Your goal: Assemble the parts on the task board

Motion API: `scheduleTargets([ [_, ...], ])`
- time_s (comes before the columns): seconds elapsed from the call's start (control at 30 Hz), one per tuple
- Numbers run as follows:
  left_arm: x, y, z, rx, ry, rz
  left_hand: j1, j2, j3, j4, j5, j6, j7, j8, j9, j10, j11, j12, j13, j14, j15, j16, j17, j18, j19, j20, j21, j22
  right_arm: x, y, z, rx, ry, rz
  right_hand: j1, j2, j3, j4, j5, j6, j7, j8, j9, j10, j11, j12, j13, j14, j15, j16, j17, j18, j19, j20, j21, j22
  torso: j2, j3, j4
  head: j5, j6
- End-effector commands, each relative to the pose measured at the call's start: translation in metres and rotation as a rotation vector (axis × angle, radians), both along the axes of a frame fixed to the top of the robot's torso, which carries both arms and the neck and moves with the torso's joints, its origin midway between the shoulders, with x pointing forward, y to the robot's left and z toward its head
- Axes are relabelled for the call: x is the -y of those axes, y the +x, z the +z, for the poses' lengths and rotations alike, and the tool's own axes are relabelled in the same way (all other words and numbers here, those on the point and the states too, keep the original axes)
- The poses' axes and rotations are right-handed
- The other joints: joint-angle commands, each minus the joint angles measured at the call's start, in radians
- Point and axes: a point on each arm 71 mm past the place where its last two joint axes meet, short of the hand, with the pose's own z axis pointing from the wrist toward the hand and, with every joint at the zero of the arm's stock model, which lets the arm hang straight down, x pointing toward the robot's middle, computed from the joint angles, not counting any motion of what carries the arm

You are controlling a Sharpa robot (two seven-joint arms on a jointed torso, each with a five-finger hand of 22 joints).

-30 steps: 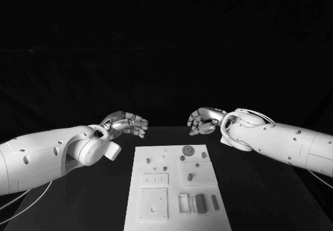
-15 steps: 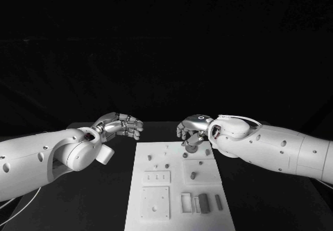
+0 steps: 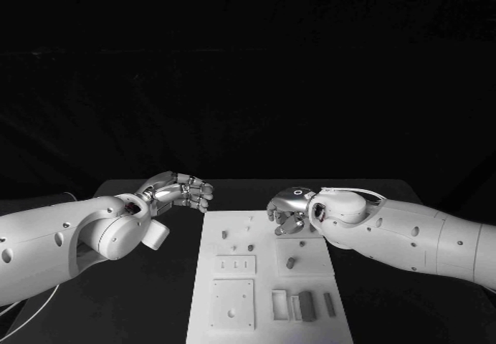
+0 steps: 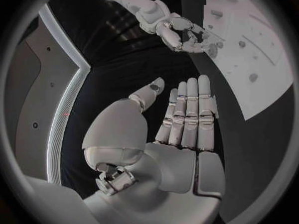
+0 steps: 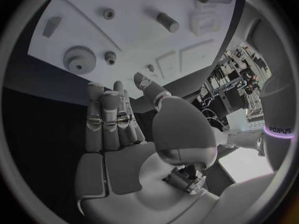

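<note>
Plastic, small and light, the large gear (image 5: 78, 58) lies at twelve o'clock on the task board (image 3: 233, 313); its toothed rim offers grip. Right hand (image 3: 288, 212) hovers above, empty, fingers curled. Left hand (image 3: 180, 190) is empty, at the board's ten o'clock.

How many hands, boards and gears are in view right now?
Hands: 2 (left hand, right hand)
Board: 1 (board)
Gears: 2 (large gear, small gear)
Total: 5
</note>
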Motion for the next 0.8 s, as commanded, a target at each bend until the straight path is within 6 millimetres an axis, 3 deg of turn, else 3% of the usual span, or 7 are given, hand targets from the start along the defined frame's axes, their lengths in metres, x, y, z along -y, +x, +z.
scheduleTargets([
  [0.03, 0.0005, -0.0002, 0.0014, 0.004, -0.004, -0.014, -0.001, -0.009, 0.000, -0.005, 0.001, -0.003, 0.004, -0.005, -0.001, -0.002, 0.005, -0.003, -0.001, -0.001, 0.002, -0.005, 0.001, 0.008, 0.000, -0.008, -0.004, 0.000, 0.0025, 0.0015, -0.0041, 0.018, -0.054, -0.006, -0.004, -0.011, 0.006, 0.003, -0.001, 0.010, -0.002, -0.006, 0.000, 0.000, 0.002, -0.011, 0.000, -0.004, 0.001, 0.005, -0.004, 0.048, -0.013, -0.009, 0.007, 0.026, 0.009, -0.0015, 0.0033, 0.002, -0.001],
  [0.1, -0.0002, -0.0003, 0.0014, 0.004, -0.004, -0.012, -0.002, -0.010, 0.000, -0.005, 0.001, -0.004, 0.004, -0.006, -0.002, -0.002, 0.006, -0.004, -0.002, -0.001, 0.002, -0.005, 0.001, 0.008, 0.000, -0.008, -0.004, 0.000, 0.0048, 0.0036, -0.0058, 0.021, -0.061, -0.013, -0.007, -0.012, 0.008, 0.003, 0.000, 0.012, -0.003, -0.007, 0.000, -0.007, 0.005, -0.017, -0.002, -0.009, 0.004, 0.006, -0.006, 0.048, -0.017, -0.008, 0.010, 0.025, 0.010, -0.0002, 0.0050, 0.001, -0.003],
  [0.33, -0.0001, -0.0019, 0.0016, 0.002, -0.005, -0.013, -0.003, -0.010, 0.000, -0.005, 0.001, -0.004, 0.004, -0.006, -0.002, -0.002, 0.006, -0.005, -0.002, -0.001, 0.002, -0.005, 0.002, 0.008, 0.000, -0.008, -0.004, 0.000, 0.0080, 0.0074, -0.0093, 0.027, -0.068, -0.030, -0.008, -0.018, 0.016, 0.003, 0.000, -0.001, 0.004, -0.022, -0.005, -0.031, 0.017, -0.037, -0.008, -0.020, 0.015, 0.015, -0.013, 0.048, -0.029, -0.006, 0.021, 0.024, 0.014, -0.0029, 0.0077, 0.001, -0.009],
  [0.43, 0.0001, -0.0026, 0.0017, -0.001, -0.004, -0.014, -0.003, -0.010, 0.000, -0.005, 0.001, -0.004, 0.005, -0.007, -0.002, -0.002, 0.006, -0.005, -0.002, -0.001, 0.002, -0.005, 0.002, 0.007, 0.000, -0.009, -0.004, 0.000, 0.0076, 0.0073, -0.0087, 0.035, -0.067, -0.032, -0.008, -0.023, 0.019, 0.003, -0.001, -0.016, 0.006, -0.034, -0.012, -0.054, 0.026, -0.053, -0.014, -0.030, 0.024, 0.019, -0.017, 0.048, -0.038, -0.003, 0.024, 0.024, 0.017, -0.0012, 0.0062, 0.004, -0.010],
  [0.8, 0.0007, -0.0039, 0.0033, -0.001, -0.005, -0.014, -0.006, -0.012, -0.001, -0.004, 0.001, -0.005, 0.005, -0.008, -0.004, -0.002, 0.006, -0.007, -0.002, -0.001, 0.002, -0.006, 0.003, 0.006, 0.001, -0.009, -0.005, 0.000, 0.0058, 0.0098, -0.0100, 0.036, -0.075, -0.031, -0.003, -0.020, 0.026, 0.003, 0.000, -0.016, 0.004, -0.037, -0.015, -0.067, 0.033, -0.063, -0.018, -0.036, 0.031, 0.029, -0.021, 0.048, -0.043, -0.002, 0.031, 0.023, 0.025, -0.0021, 0.0050, 0.007, -0.010],
])
